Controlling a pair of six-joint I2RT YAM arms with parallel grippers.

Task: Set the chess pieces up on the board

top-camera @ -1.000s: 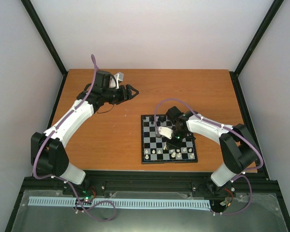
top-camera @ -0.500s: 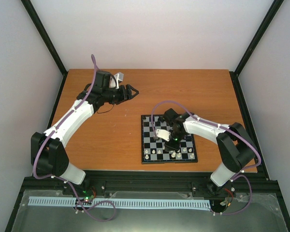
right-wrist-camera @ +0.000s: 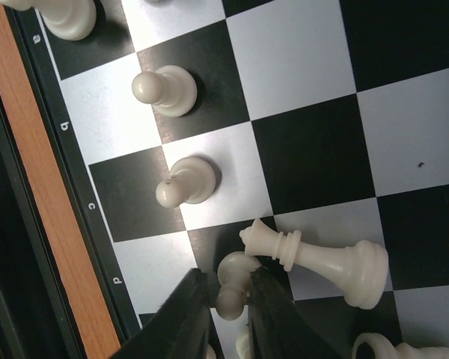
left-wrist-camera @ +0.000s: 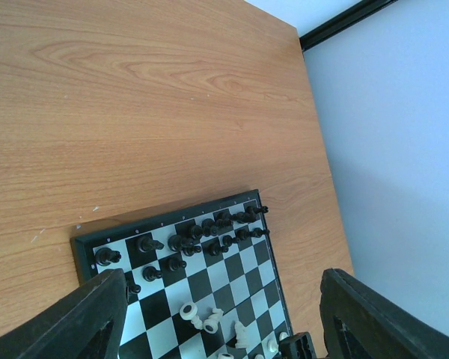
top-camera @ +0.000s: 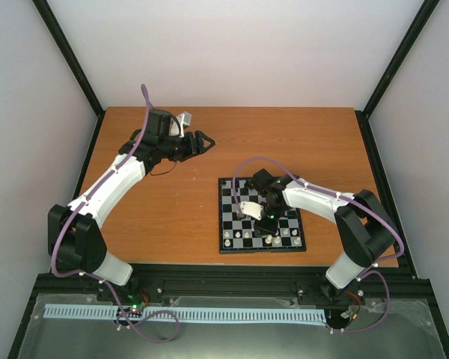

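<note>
The board (top-camera: 222, 224) lies right of centre on the table. Black chess pieces (left-wrist-camera: 202, 232) stand crowded along its far rows, and cream-white ones (top-camera: 243, 238) line its near rows. My right gripper (right-wrist-camera: 226, 273) is low over the board, shut on a white pawn (right-wrist-camera: 236, 268) that stands upright by the d mark. A white queen (right-wrist-camera: 322, 258) lies on its side touching that pawn. Two white pawns (right-wrist-camera: 185, 182) stand in the same row. My left gripper (top-camera: 206, 140) is open and empty above bare table, far left of the board, which also shows in its view (left-wrist-camera: 82, 243).
Several white pieces (left-wrist-camera: 202, 318) lie toppled in the middle of the board. The orange wooden table (top-camera: 157, 209) has black frame posts at its corners and white walls on three sides. A black rail runs along the near edge.
My right gripper has shifted a little to the left and nearer over the board. The left arm has not moved.
</note>
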